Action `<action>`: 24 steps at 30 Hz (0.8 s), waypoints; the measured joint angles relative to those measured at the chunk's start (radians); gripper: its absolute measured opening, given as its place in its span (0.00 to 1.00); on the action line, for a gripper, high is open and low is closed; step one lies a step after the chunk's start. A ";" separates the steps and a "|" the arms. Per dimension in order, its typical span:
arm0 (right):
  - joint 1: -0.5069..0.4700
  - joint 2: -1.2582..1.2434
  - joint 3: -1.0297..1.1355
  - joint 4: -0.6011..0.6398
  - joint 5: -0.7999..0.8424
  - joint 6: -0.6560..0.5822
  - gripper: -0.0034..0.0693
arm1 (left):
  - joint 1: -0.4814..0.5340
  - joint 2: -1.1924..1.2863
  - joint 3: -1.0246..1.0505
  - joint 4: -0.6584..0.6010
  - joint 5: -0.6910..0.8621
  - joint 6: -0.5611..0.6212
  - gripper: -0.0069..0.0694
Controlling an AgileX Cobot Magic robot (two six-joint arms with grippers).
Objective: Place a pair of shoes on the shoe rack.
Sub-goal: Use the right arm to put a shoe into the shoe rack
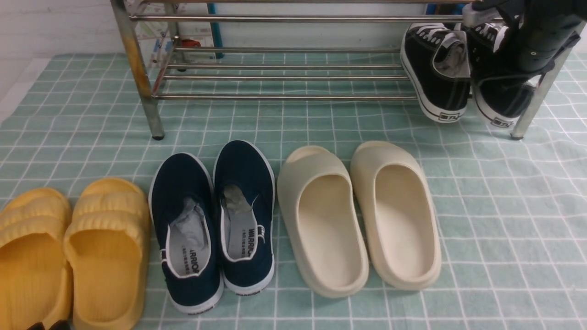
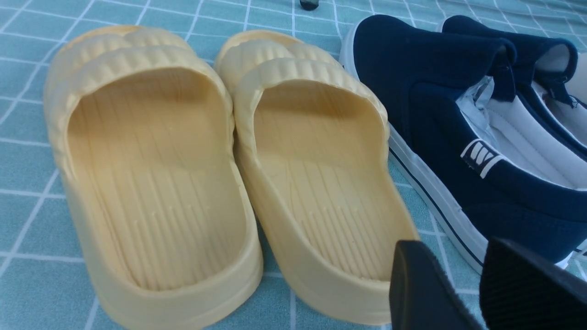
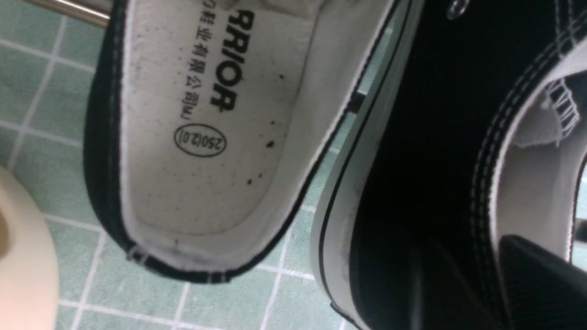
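Soft even light; glare on shoe rack (image 1: 275, 19); wrist close-ups blurry

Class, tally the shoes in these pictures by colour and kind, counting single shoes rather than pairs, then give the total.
Yellow slides: 2
Navy slip-on shoes: 2
Cream slides: 2
Black canvas sneakers: 2
Total: 8
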 joint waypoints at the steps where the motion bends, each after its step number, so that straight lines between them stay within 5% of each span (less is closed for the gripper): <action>1: 0.000 0.000 0.000 -0.008 0.000 0.000 0.23 | 0.000 0.000 0.000 0.000 0.000 0.000 0.38; 4: 0.000 -0.001 0.000 -0.022 -0.001 0.000 0.08 | 0.000 0.000 0.000 0.000 0.000 0.000 0.38; 15: 0.000 -0.003 -0.003 -0.054 0.022 -0.086 0.07 | 0.000 0.000 0.000 0.000 0.000 0.000 0.38; 24: -0.001 -0.002 -0.003 0.067 -0.066 -0.047 0.08 | 0.000 0.000 0.000 0.000 0.000 0.000 0.38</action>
